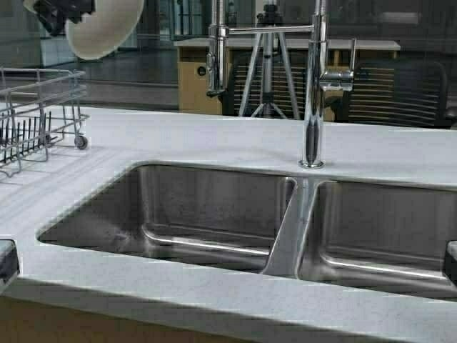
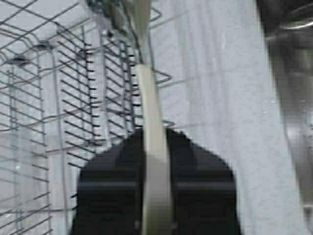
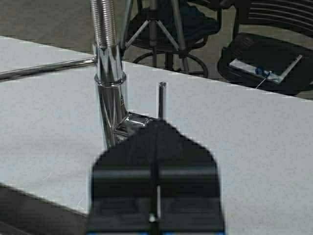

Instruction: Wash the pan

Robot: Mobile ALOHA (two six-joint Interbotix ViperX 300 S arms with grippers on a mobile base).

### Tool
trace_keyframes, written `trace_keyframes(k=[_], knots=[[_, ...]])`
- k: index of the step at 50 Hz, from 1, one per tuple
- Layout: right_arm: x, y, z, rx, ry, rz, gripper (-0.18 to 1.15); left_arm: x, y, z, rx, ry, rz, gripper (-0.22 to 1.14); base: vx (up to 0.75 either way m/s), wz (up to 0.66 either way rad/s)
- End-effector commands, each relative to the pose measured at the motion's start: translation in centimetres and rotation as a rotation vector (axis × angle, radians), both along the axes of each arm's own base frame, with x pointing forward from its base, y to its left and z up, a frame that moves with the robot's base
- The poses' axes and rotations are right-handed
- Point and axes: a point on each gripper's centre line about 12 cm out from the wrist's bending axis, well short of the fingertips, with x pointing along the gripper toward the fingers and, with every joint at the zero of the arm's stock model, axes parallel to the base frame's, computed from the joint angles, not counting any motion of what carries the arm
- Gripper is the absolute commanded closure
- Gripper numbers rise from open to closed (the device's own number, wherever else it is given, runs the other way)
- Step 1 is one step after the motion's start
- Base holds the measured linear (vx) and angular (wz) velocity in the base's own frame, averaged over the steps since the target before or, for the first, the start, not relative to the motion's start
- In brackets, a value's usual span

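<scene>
A pale speckled desk (image 1: 214, 139) ran across the high view, with a double steel sink (image 1: 214, 214) sunk into it; both basins looked bare, though their near corners were hidden by the rim. A tall chrome faucet (image 1: 314, 93) stood behind the divider between the basins. Beyond the desk lay a dim room with a tripod (image 1: 265, 64), a wooden counter (image 1: 196, 78) and a dark slatted chair (image 1: 400, 89). A wire dish rack (image 1: 32, 118) sat on the desk's left end; its visible slots held nothing.

The left gripper (image 1: 61, 14) was raised high at the upper left, above the rack, its jaws clamped on the rim of the pan (image 1: 103, 28), which hung tilted on edge. In the left wrist view the pan's cream rim (image 2: 154, 161) ran edge-on between the closed black jaws, the rack below it.

The right gripper (image 3: 156, 196) had its jaws pressed together on nothing, away from the faucet's base.
</scene>
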Motion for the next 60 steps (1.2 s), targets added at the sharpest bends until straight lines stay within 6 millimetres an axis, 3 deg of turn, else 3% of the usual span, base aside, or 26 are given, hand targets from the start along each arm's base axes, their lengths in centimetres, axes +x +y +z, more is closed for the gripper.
trace_keyframes(k=[1,9,15,37,60], knots=[[0.2,0.0,1.2,0.005,-0.040,-0.002,0.91,0.7,3.7,4.5,0.001,-0.101,0.066,0.89,0.00,0.00],[0.4,0.0,1.2,0.006,-0.038,-0.001,0.91,1.9,7.5,5.9,0.010,-0.103,0.121,0.89,0.00,0.01],[0.5,0.0,1.1,0.006,-0.036,-0.002,0.91,2.8,10.0,5.5,0.022,-0.062,0.134,0.89,0.00,0.01],[0.5,0.0,1.3,0.006,-0.040,-0.002,0.91,7.0,17.5,0.1,-0.121,0.122,0.171,0.89,0.00,0.01],[1.0,0.0,0.2,-0.001,-0.011,-0.001,0.91,8.4,21.4,-7.4,-0.162,0.309,0.216,0.89,0.01,0.00]])
